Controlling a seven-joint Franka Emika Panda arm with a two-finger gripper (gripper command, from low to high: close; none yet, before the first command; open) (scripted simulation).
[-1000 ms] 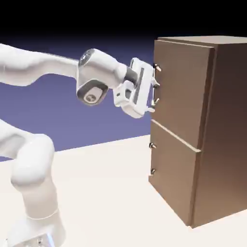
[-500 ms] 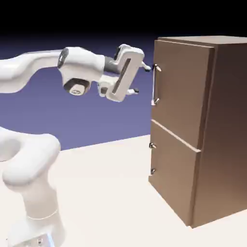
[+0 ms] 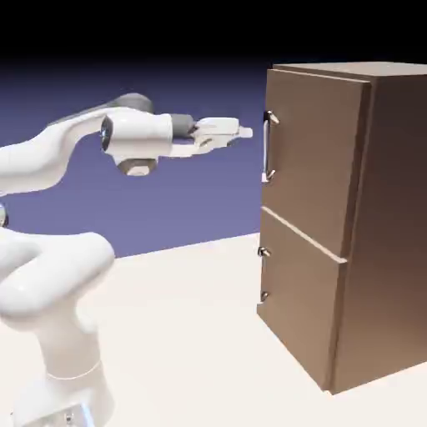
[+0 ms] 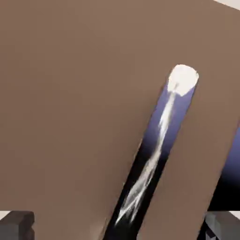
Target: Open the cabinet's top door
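Door (image 3: pixel 313 158) is the upper, taller panel up front on the cabinet (image 3: pixel 392 225), and it looks shut to me. Its handle (image 3: pixel 267 146) is an upright bar right by the edge, probably so a pull there gets good leverage. My fingers (image 4: pixel 17 226) are wide apart with nothing between them, a little short of the bar. Hand view has the bar slanting up between my two sides, so I'd guess I'm lined up to straddle it, maybe with a bit of roll to fix. Watch the door's edge: in that view it runs close by my right-hand tip, backdrop past it, so drifting could cost me the grip. Lower door (image 3: pixel 300 292) sits just below the seam, handle well under me. Behind me there's open air over the table (image 3: pixel 183 334), imo enough for a swing.
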